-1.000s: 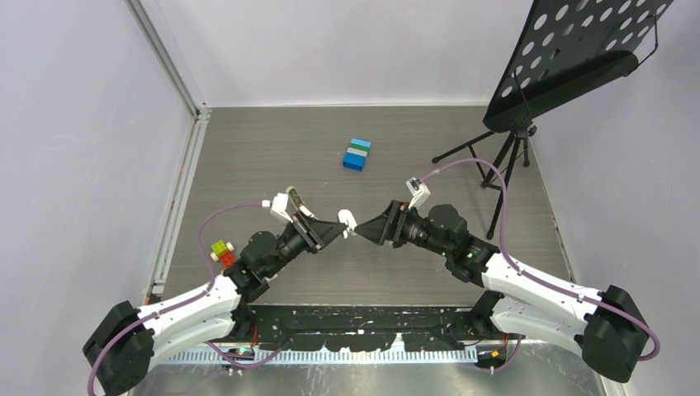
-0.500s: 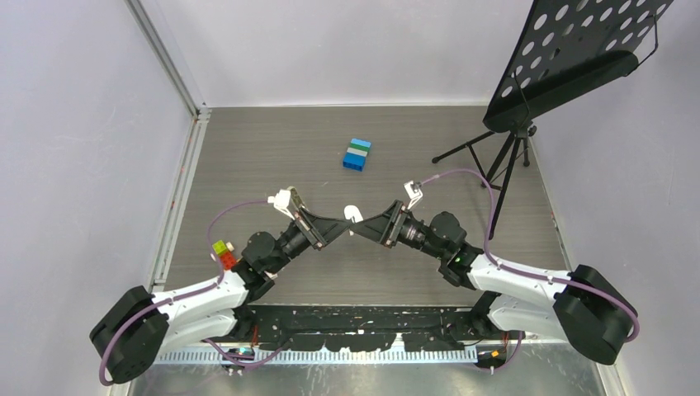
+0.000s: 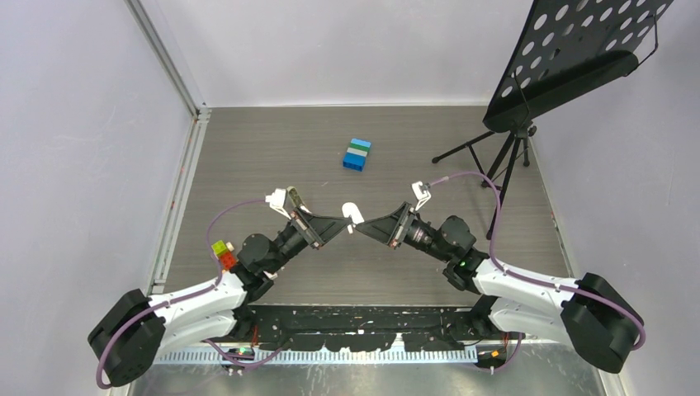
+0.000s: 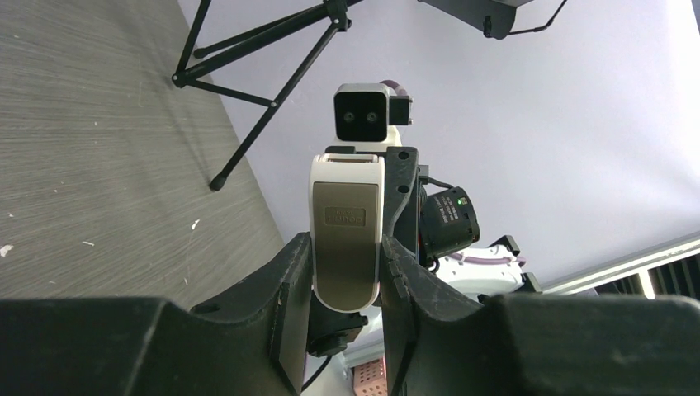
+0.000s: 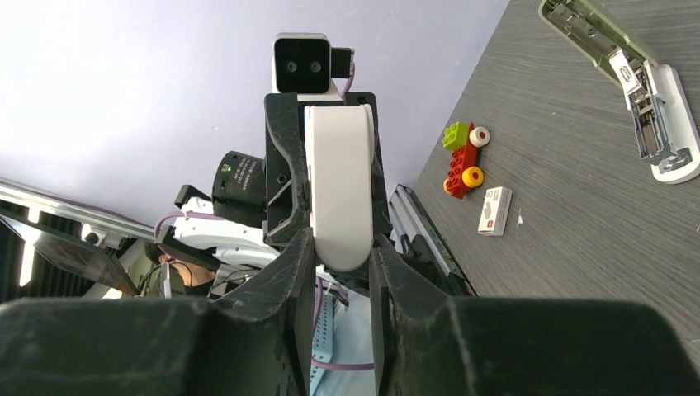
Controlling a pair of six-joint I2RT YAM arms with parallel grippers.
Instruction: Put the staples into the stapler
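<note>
A short stubby piece (image 4: 347, 223), beige on one face and white on the other (image 5: 338, 181), hangs above the table (image 3: 351, 212). My left gripper (image 4: 345, 247) is shut on one end of it. My right gripper (image 5: 341, 243) faces it, its fingers pressed against both sides of the other end. In the top view the two grippers, left (image 3: 342, 224) and right (image 3: 363, 224), meet tip to tip. The stapler (image 5: 636, 91) lies hinged open on the table, its silver channel showing. The staples box (image 5: 494, 210), white with a red mark, lies flat near the table's left edge.
A red, yellow and green toy brick car (image 5: 461, 161) sits by the left edge (image 3: 221, 252). A blue and green brick stack (image 3: 357, 154) stands mid-table. A black music stand (image 3: 569, 58) on a tripod (image 3: 487, 153) occupies the far right corner.
My right gripper moved in toward the left one and closed onto the free end of the stubby piece. The left gripper kept its hold throughout.
</note>
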